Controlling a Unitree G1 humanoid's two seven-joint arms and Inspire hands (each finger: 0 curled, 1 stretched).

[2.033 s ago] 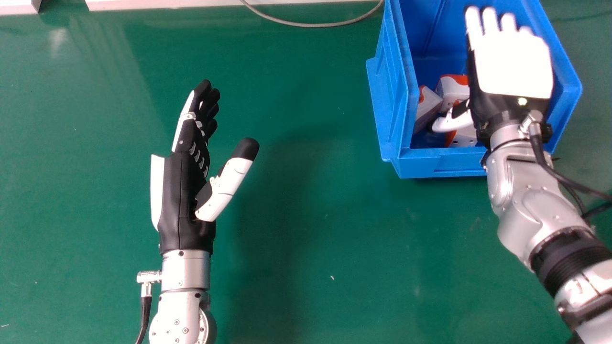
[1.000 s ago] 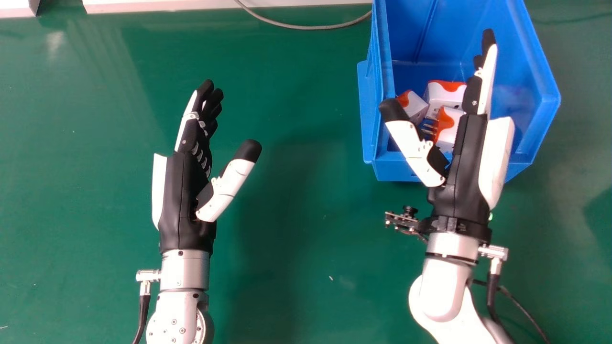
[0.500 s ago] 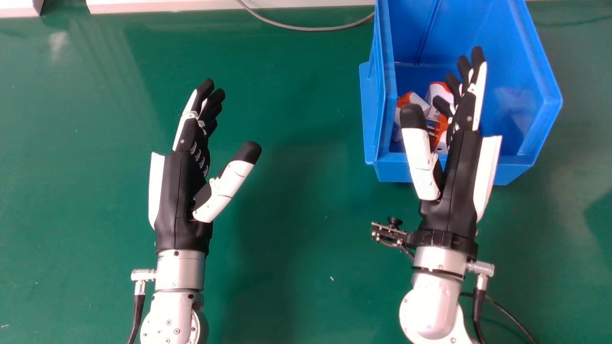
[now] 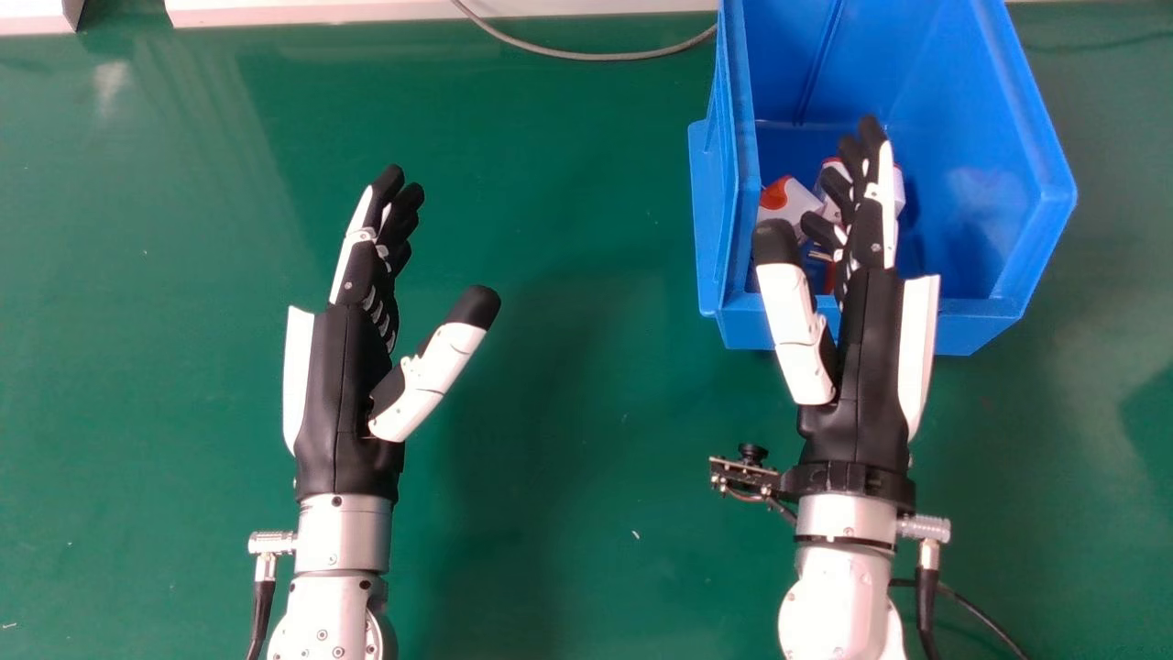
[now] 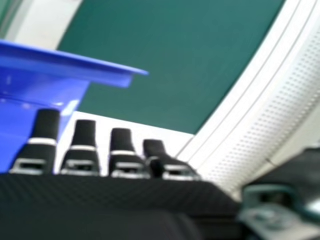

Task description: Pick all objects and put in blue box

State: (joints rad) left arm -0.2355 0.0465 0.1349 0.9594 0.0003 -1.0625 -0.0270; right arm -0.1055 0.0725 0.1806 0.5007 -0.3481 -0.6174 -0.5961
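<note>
While the left hand point(image 4: 344, 403) hangs over the green table point(image 4: 568, 440) with its fingers nearly straight and thumb spread, the right hand point(image 4: 861, 367) is likewise well open, gripping nothing, its thumb apart from the lightly bent fingers. Seen from above, it crosses the near wall of the blue box point(image 4: 1049, 197), probably held there after a release. The box's long axis runs away from the robot, likely set so that its open top suits the right arm. Behind that hand, metal prongs point(image 4: 819, 256) lie roughly crosswise, seemingly aimed at the left wall, beside a reddish patch; that adapter's long axis is hidden. Farther in, a white-and-red plug adapter point(image 4: 790, 206) sits askew by the left wall, and another adapter point(image 4: 899, 188) shows partly behind the fingers, its long axis unclear. Their jumbled angles suggest dropping rather than careful stacking. Beyond, a grey cable point(image 4: 596, 56) curves near the white edging point(image 4: 367, 11).
</note>
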